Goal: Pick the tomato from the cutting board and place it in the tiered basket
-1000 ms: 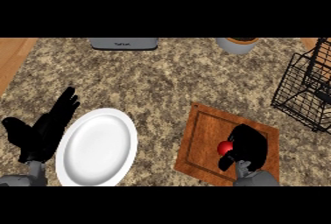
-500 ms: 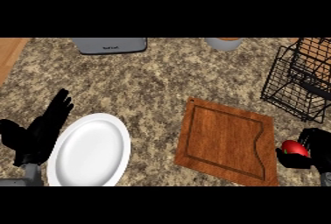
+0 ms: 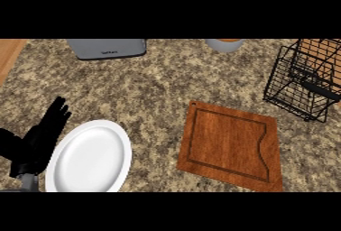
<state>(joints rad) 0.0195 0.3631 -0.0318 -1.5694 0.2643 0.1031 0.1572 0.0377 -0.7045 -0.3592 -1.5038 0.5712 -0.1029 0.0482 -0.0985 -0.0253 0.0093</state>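
The wooden cutting board (image 3: 232, 145) lies bare on the counter, right of centre; no tomato shows on it or anywhere else in the head view. The black wire tiered basket (image 3: 303, 81) stands at the upper right, beyond the board's far corner. My left hand (image 3: 39, 139) rests open at the left edge, fingers up, beside the white plate. My right hand is out of the view, and so is the tomato.
A white plate (image 3: 90, 158) lies at the lower left, next to my left hand. A grey toaster (image 3: 106, 48) stands at the back left and a small round pot (image 3: 224, 44) at the back centre. Speckled stone counter (image 3: 153, 94) spreads between them.
My right hand, shut on the tomato, has moved off the board to the right and left the view. The view itself has shifted, with the board and basket now slightly further left.
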